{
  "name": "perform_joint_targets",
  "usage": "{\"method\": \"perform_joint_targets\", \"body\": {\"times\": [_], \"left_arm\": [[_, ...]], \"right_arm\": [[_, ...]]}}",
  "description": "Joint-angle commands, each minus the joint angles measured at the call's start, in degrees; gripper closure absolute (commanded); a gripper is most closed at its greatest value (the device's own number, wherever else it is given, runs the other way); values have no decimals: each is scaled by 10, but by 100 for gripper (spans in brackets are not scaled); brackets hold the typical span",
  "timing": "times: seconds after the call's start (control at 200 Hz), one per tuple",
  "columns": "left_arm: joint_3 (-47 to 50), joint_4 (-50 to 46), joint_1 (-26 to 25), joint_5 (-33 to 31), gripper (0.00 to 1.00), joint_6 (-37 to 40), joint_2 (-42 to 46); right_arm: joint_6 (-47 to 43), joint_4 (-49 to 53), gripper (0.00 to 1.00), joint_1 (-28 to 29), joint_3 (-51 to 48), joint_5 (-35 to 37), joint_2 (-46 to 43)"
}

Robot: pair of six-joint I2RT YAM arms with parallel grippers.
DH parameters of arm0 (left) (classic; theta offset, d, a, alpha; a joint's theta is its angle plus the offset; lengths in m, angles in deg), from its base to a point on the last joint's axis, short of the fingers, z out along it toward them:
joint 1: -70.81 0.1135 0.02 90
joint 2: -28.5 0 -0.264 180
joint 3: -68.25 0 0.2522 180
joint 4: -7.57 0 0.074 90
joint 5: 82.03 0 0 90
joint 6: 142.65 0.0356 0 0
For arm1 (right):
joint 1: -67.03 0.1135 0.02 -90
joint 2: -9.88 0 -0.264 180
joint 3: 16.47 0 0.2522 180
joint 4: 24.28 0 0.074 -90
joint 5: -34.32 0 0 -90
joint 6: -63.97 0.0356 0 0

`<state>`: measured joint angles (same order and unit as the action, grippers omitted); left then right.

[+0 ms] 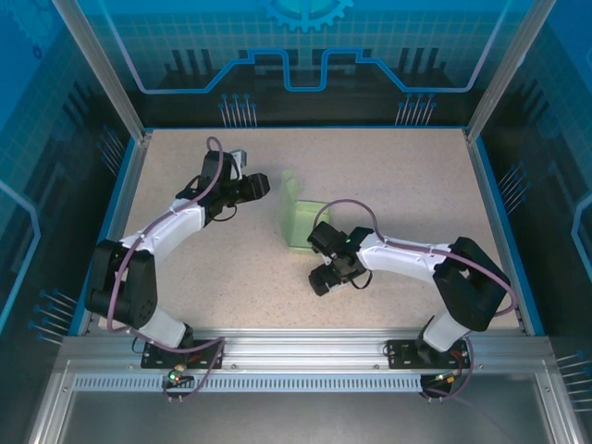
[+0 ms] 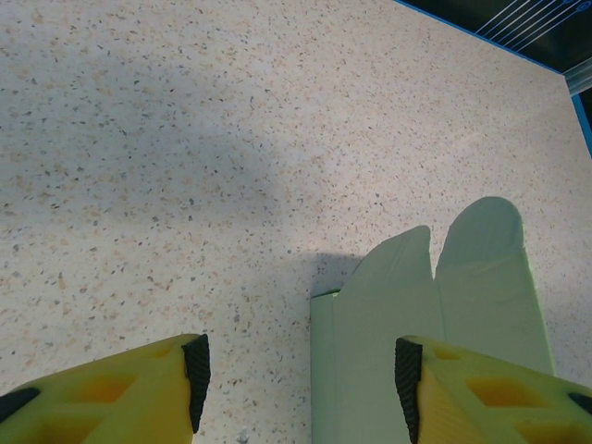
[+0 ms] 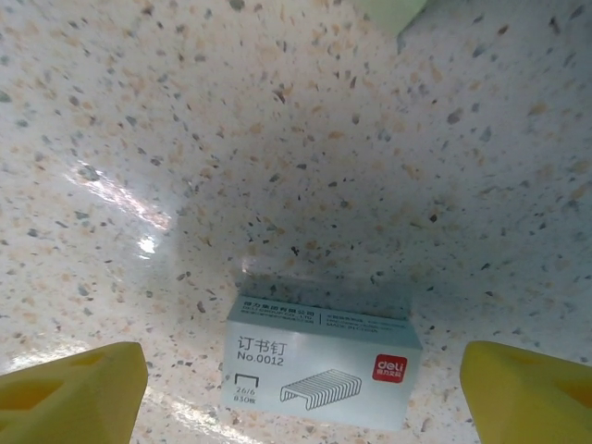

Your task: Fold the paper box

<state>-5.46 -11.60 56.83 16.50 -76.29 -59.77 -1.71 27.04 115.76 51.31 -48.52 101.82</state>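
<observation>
Blocking part of the paper box [image 2: 398, 314], left gripper [image 2: 302, 381] gapes.

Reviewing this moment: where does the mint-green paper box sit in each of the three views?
Top external: the paper box stands partly folded near the middle of the speckled tabletop.
Left wrist: the paper box is at lower right, with two rounded flaps pointing up the picture.
Right wrist: a pale green corner at the top edge, probably the paper box.
Shared landmark: the speckled tabletop, under the box in every view.
</observation>
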Motion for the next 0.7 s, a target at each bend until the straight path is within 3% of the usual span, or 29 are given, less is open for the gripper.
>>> {"method": "perform_joint_targets", "body": {"times": [0.0,0.255,0.69], "left_arm": [[16,-19,2,-12,42,15,19],[22,-21,2,-11,42,21,26],[39,-22,2,-14,42,25,41]], "right_arm": [[12,15,12,6,-4,14,15],[17,23,18,6,-2,22,38],[10,35,43,4,9,40,31]]}}
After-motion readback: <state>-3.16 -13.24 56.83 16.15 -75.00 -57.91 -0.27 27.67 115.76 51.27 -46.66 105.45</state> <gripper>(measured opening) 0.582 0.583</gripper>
